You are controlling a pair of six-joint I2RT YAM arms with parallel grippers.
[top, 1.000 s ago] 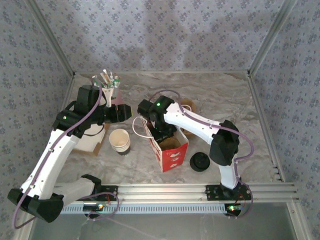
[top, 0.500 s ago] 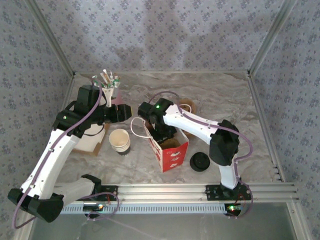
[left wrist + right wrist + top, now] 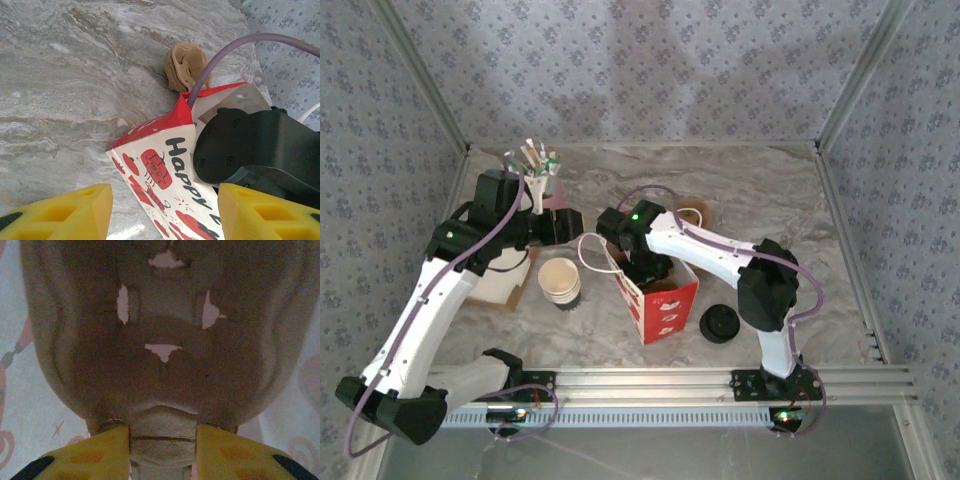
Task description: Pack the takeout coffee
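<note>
Red-and-white paper bag (image 3: 665, 312) stands upright with its mouth open, and the right gripper (image 3: 162, 440) reaches down inside it. Its yellow fingers sit narrowly apart, pressed against either side of a tab on a brown moulded cardboard tray (image 3: 160, 340), which looks like a pinch grip. The tray sits just ahead of the fingers, between the bag's pale inner walls. The likely reason is to seat it at the bottom as a holder for the drink.

The left gripper (image 3: 162, 212) hovers just beside the bag's rim, fingers spread wide and holding nothing, probably ready to steady the bag. A second brown tray (image 3: 185, 65) lies on the marble table (image 3: 770, 190), beyond the bag from this gripper.

The coffee cup (image 3: 560, 282) is not packed yet. It stands upright on the table, just on the near side of the left gripper and apart from the bag. It is a pale paper cup, open-topped and cream inside. A round black lid (image 3: 720, 323) lies separately on the bag's other side, nearer the arm bases than the right gripper.
</note>
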